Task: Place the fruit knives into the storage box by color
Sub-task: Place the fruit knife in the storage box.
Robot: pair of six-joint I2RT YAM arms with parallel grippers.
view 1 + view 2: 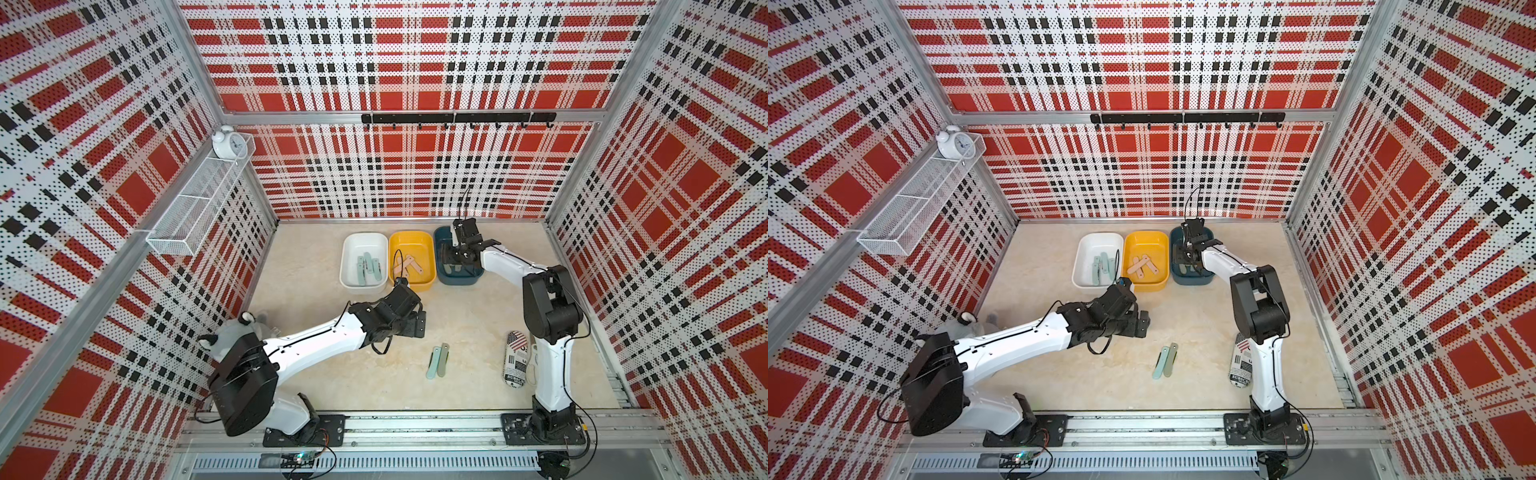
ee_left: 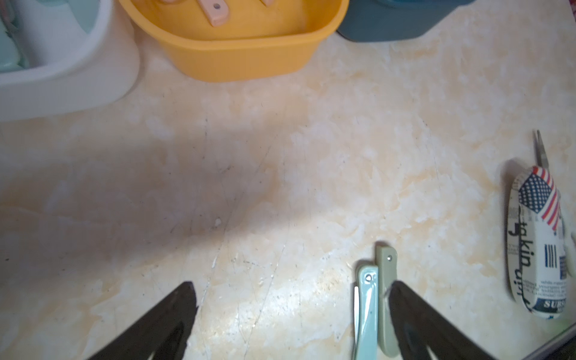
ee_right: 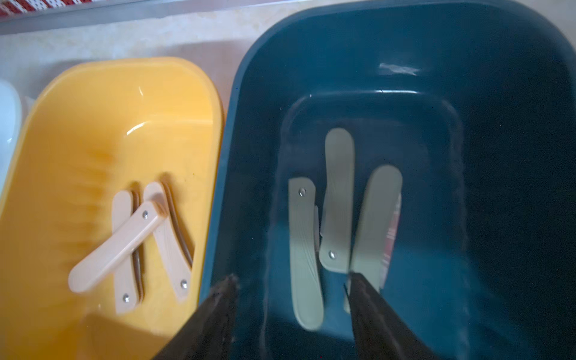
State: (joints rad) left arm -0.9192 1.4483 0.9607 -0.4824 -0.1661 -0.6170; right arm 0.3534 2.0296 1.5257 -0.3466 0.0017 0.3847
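Three storage boxes stand in a row at the back: white (image 1: 361, 239), yellow (image 1: 409, 237) and dark blue (image 1: 461, 279). Mint fruit knives (image 1: 368, 266) lie in the white one, peach-pink ones (image 3: 118, 243) in the yellow one, and three sage ones (image 3: 338, 199) in the blue one. My right gripper (image 3: 293, 280) hangs open over the blue box, holding nothing. A mint knife (image 2: 367, 308) and a sage knife (image 2: 386, 299) lie side by side on the table. My left gripper (image 2: 291, 290) is wide open above the table, both fingers well above and behind the knives.
A newspaper-print cylinder (image 1: 516, 361) lies by the right arm's base, with scissors (image 2: 540, 149) beyond it. A grey plush toy (image 1: 237, 328) sits behind the left arm. A wire shelf (image 1: 195, 208) with an alarm clock (image 1: 227, 143) hangs on the left wall.
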